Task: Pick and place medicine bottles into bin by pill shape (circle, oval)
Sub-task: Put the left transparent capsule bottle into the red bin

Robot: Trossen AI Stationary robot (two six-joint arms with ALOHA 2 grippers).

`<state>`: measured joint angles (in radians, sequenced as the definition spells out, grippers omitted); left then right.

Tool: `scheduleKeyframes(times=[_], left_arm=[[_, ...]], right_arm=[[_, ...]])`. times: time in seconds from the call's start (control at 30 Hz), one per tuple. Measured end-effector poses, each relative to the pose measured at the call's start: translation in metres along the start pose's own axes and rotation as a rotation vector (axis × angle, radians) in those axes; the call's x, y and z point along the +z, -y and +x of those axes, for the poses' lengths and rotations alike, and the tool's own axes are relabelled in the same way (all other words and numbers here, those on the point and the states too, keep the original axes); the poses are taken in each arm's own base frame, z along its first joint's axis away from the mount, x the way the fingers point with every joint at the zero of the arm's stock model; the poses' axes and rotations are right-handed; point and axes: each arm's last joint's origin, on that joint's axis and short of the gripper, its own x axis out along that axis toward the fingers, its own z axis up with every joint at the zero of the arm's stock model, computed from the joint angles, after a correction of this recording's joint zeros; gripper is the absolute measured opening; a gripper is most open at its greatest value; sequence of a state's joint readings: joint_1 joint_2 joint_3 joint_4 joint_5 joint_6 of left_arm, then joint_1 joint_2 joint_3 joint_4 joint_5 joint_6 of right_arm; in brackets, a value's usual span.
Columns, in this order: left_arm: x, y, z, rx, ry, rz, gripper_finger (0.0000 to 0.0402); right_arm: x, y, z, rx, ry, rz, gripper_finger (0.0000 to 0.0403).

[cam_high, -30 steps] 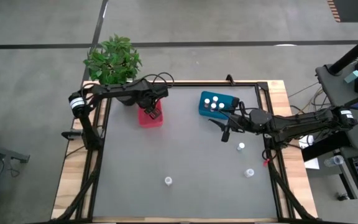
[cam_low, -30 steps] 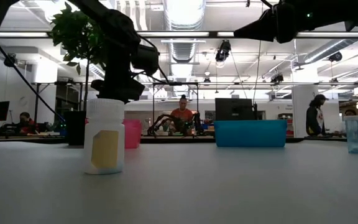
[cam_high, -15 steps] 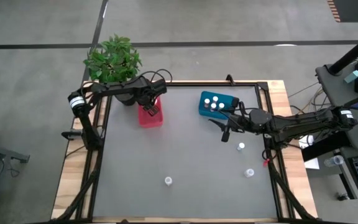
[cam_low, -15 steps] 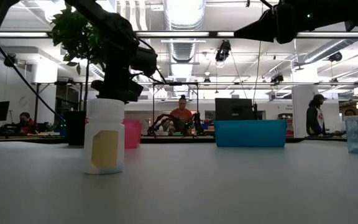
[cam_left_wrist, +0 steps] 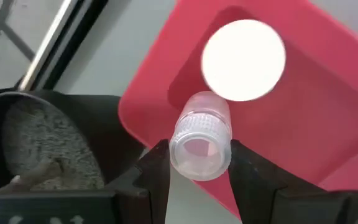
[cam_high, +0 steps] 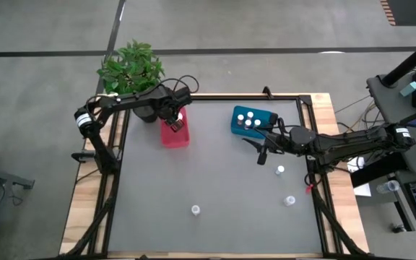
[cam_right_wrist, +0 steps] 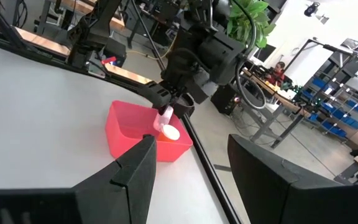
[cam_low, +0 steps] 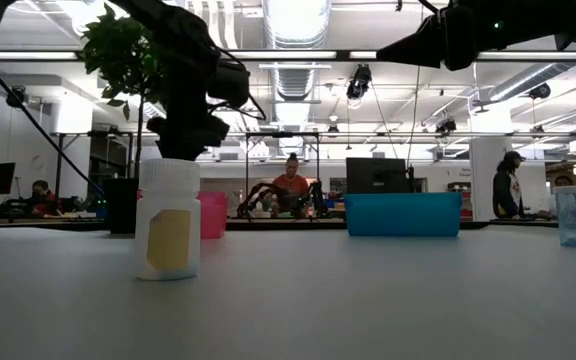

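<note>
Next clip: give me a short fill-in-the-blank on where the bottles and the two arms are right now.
1. The left gripper holds a medicine bottle over the ____ bin.
2. The teal-blue bin already holds ____ white-capped bottles.
3. Outside the bins, ____ bottles stand on the table.
4. The right gripper waits empty with its jaws ____, beside the teal-blue bin.

Missing words: pink-red; four; three; open

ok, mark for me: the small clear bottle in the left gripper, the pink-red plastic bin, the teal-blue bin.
small clear bottle [cam_left_wrist: 199, 140], left wrist view, on its ribbed body between the fingers
pink-red plastic bin [cam_left_wrist: 328, 106], left wrist view, on its bare inner floor
teal-blue bin [cam_low: 402, 214], low view, on its front wall
</note>
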<state>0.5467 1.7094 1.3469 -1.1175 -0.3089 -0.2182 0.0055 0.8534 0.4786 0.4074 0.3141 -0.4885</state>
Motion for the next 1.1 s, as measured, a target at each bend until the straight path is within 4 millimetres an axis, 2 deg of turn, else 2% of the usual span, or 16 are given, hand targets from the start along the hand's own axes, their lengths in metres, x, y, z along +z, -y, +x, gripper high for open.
scheduleKeyframes(times=[0.2,1.1], left_arm=[[-0.002,0.001,0.004,-0.169,-0.05,0.015,0.0117],[-0.006,0.004,0.017,-0.141,-0.056,-0.029,0.0129]], right_arm=[[0.0,0.0,0.0,0.0,0.0,-0.001,0.0187],[0.0,0.0,0.0,0.0,0.0,-0.001,0.0187]])
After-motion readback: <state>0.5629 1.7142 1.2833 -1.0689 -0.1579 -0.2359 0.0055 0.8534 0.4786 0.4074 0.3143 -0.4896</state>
